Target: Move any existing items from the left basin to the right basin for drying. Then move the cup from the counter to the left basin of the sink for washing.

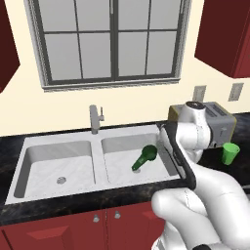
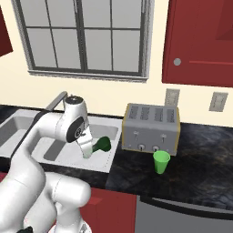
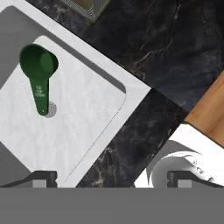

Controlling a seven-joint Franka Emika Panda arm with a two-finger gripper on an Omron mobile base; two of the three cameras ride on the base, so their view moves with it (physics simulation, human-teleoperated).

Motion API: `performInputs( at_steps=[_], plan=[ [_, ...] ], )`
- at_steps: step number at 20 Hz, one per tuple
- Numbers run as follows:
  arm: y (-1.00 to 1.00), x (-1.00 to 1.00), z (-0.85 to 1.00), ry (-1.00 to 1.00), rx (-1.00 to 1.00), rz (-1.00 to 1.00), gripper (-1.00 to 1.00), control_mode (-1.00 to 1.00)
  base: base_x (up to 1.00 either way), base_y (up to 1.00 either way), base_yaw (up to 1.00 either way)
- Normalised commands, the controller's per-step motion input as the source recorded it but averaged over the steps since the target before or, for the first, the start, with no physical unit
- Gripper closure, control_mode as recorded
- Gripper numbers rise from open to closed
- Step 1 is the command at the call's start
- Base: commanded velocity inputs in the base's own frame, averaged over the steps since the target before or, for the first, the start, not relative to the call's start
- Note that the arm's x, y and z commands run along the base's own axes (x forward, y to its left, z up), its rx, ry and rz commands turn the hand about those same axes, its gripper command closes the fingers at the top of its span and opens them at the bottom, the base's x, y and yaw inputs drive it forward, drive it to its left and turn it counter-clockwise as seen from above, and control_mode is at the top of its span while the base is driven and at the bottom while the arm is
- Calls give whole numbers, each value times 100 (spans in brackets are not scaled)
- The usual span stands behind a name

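The arm covers the right basin's (image 1: 117, 168) near right corner in the left base view and part of the dark green scoop (image 2: 103, 144) in the right base view. The claw (image 3: 111, 179) stands wide open, holding nothing, above the basin's edge and the black worktop (image 3: 166, 39). The scoop lies in the right basin, its handle at the drain. The left basin (image 1: 49, 166) is bare. The light-green cup (image 2: 161, 162) stands on the worktop before the toaster (image 2: 151, 128).

The scoop (image 1: 144, 158) lies in the right basin (image 1: 119, 168) of the sink (image 1: 29, 146), its narrow end beside the drain. The left basin (image 1: 44, 168) lies beside it. Right of the sink, on the bench (image 2: 200, 168), the cup (image 2: 161, 162) stands before the toaster (image 2: 151, 129).
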Motion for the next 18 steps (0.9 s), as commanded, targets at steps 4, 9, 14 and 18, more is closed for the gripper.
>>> performInputs(
  at_steps=[4, 9, 14, 18],
  plan=[
    [-41, -49, 32, 0, 0, 0, -100, -100, 0, 0, 0],
    [-41, -41, 32, 0, 0, 1, -100, -100, 0, 0, 0],
    [-42, -25, 25, 0, 0, 2, -100, -100, 0, 0, 0],
    [-41, -3, 23, 0, -3, 3, -100, -100, 0, 0, 0]
  ],
)
